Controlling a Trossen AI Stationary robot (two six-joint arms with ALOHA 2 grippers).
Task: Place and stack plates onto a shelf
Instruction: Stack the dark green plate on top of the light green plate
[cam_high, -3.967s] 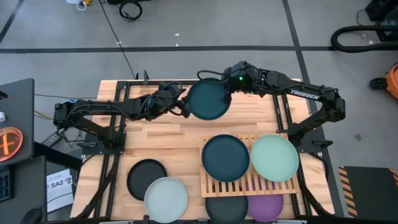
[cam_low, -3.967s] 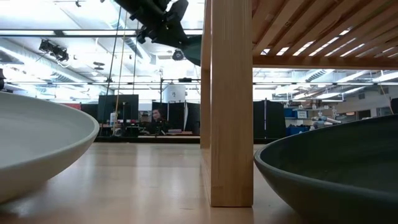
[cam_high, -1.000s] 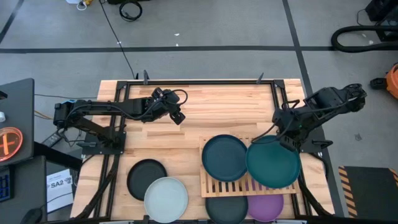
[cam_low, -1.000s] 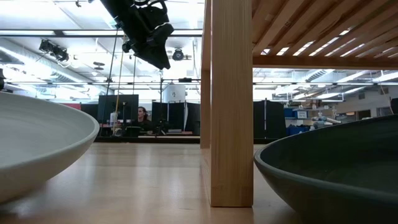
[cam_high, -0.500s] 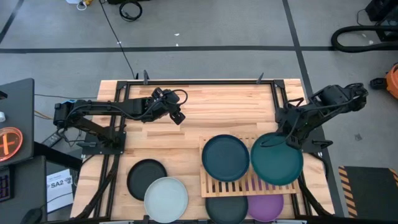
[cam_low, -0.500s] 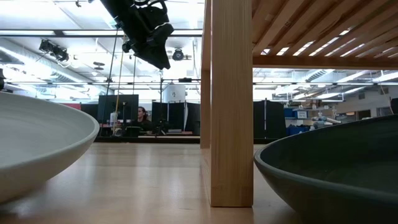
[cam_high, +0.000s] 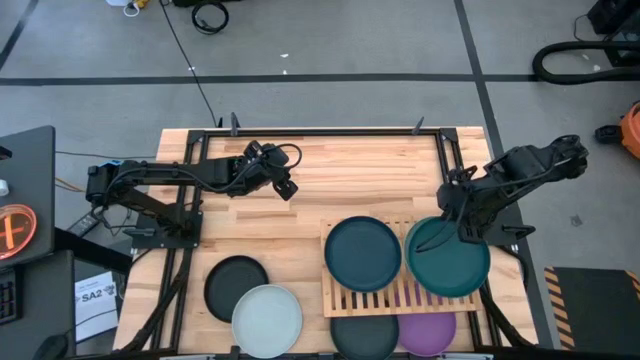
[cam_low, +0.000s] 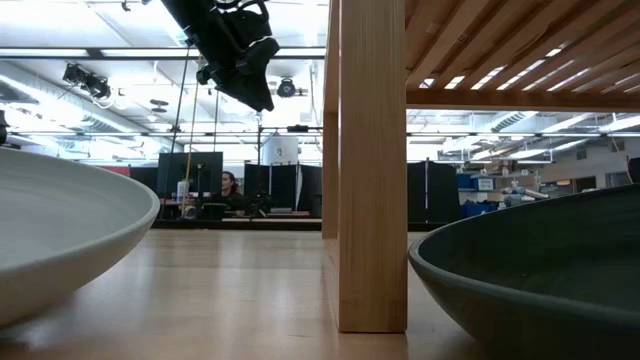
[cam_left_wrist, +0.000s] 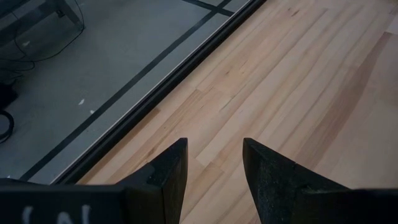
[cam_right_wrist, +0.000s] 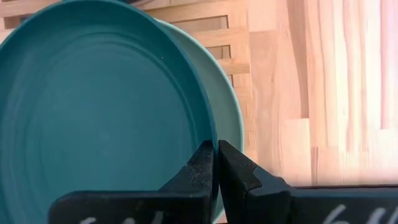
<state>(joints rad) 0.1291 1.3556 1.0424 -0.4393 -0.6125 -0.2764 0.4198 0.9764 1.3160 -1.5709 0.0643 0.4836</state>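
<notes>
Shelf (cam_high: 372, 296) — right gripper (cam_right_wrist: 216, 163) pinching teal plate (cam_right_wrist: 99, 112).

Seven plates (cam_high: 447, 258) show in all, beside one slatted shelf (cam_high: 400, 297), one table (cam_high: 340, 170) and two arms.
</notes>
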